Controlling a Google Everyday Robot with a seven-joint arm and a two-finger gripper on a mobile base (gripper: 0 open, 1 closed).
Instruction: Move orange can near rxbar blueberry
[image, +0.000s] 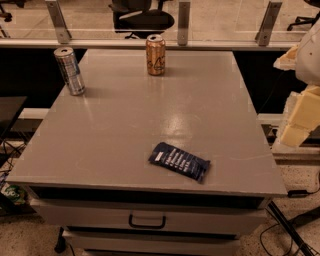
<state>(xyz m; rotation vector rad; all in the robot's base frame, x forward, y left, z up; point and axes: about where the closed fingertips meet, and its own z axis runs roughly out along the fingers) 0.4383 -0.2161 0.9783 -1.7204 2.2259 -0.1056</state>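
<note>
The orange can (156, 55) stands upright at the far edge of the grey table (120, 130), near the middle. The rxbar blueberry (179, 161) lies flat near the table's front edge, slightly right of centre, angled. My gripper (299, 122) shows as pale cream parts at the right edge of the view, off the table's right side, far from both the can and the bar. It holds nothing that I can see.
A slimmer silver-and-blue can (69, 71) stands upright at the table's far left. Drawers with a dark handle (147, 220) sit under the tabletop. A glass railing with metal posts (183, 22) runs behind the table. Cables lie on the floor at right.
</note>
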